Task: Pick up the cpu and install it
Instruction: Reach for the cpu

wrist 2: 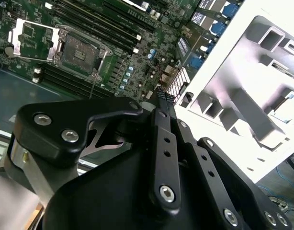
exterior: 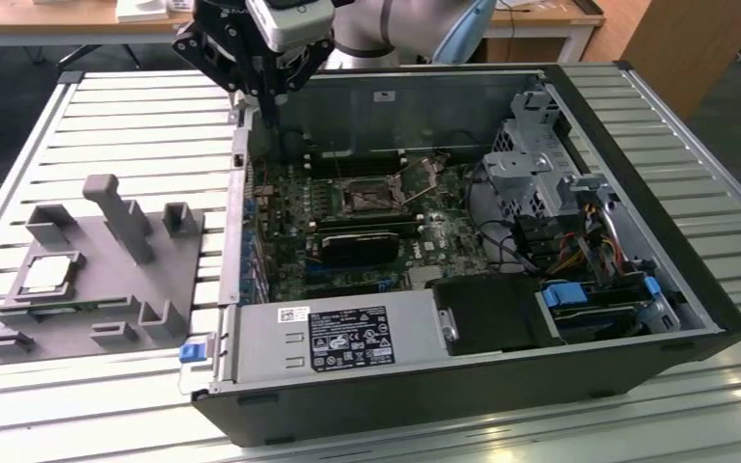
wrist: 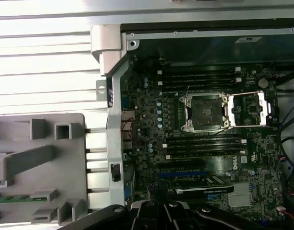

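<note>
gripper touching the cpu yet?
Apart. In the exterior view the cpu lies on the grey tray, while the gripper hangs above the computer case, with tray posts and bare table between them.

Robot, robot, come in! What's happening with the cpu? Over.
Gripper above case wall, away from cpu. Cpu lies in grey tray beside case. Socket frame open, bare.

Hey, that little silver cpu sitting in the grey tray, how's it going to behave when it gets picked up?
The cpu looks flat and rigid, so probably stiff and light. Its smooth metal top may be slippery. Lying flat in a recess of the grey tray, it likely won't roll or tip.
</note>
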Motion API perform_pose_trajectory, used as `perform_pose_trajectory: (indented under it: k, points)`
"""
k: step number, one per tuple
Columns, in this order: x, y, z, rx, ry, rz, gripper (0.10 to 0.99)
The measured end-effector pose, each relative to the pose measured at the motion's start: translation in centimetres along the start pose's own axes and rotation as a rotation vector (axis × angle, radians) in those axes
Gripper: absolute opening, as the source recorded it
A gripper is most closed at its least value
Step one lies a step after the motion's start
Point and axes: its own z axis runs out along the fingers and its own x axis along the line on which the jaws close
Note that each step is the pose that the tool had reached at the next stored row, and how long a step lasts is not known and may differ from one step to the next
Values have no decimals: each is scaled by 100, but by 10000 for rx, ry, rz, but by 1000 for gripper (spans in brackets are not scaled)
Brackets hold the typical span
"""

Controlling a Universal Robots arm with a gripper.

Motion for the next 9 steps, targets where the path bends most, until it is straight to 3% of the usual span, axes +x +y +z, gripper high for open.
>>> perform_pose_trajectory:
  k: [9]
  points:
    - [71,-6,1,0,0,0,106]
